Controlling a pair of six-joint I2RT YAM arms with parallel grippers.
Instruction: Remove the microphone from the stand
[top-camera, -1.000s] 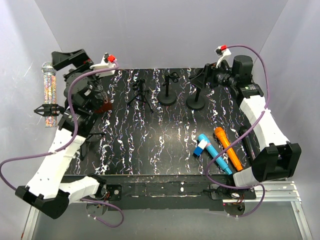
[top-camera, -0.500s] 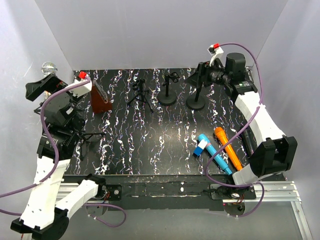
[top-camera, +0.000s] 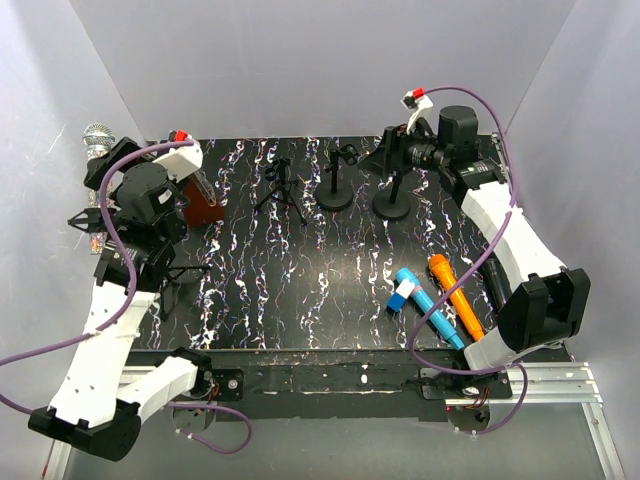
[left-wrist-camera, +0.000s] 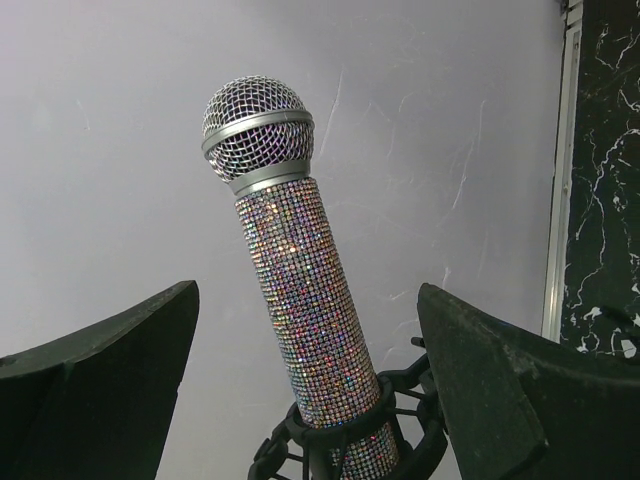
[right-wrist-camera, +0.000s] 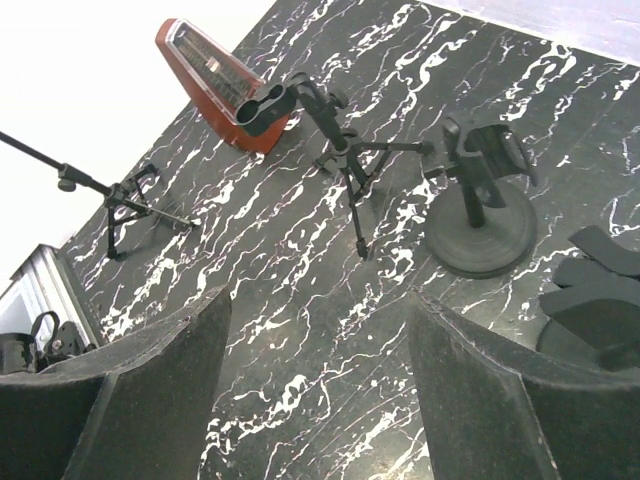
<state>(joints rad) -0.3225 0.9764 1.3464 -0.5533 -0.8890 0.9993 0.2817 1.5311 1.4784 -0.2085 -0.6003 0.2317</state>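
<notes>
The microphone (left-wrist-camera: 296, 290), with a rhinestone body and a silver mesh head, stands tilted in the black shock-mount ring of its stand (left-wrist-camera: 400, 380). My left gripper (left-wrist-camera: 305, 292) is open, with one finger on each side of the body and touching neither. From above, the microphone's head (top-camera: 97, 140) shows at the table's far left, by the left gripper (top-camera: 108, 195); the stand's mount (top-camera: 82, 220) sits below it. My right gripper (top-camera: 390, 150) hangs open and empty over the back right of the table (right-wrist-camera: 320, 300).
A red metronome (top-camera: 200, 195) stands just right of my left wrist. A small tripod (top-camera: 280, 190) and two round-base stands (top-camera: 335, 185) (top-camera: 392, 200) line the back. A blue (top-camera: 425, 305) and an orange microphone (top-camera: 455, 295) lie front right. A tripod boom stand (top-camera: 175, 270) is near left.
My left arm has come down a little beside the microphone, and its fingers now flank the body. The right gripper has drifted a little to the left.
</notes>
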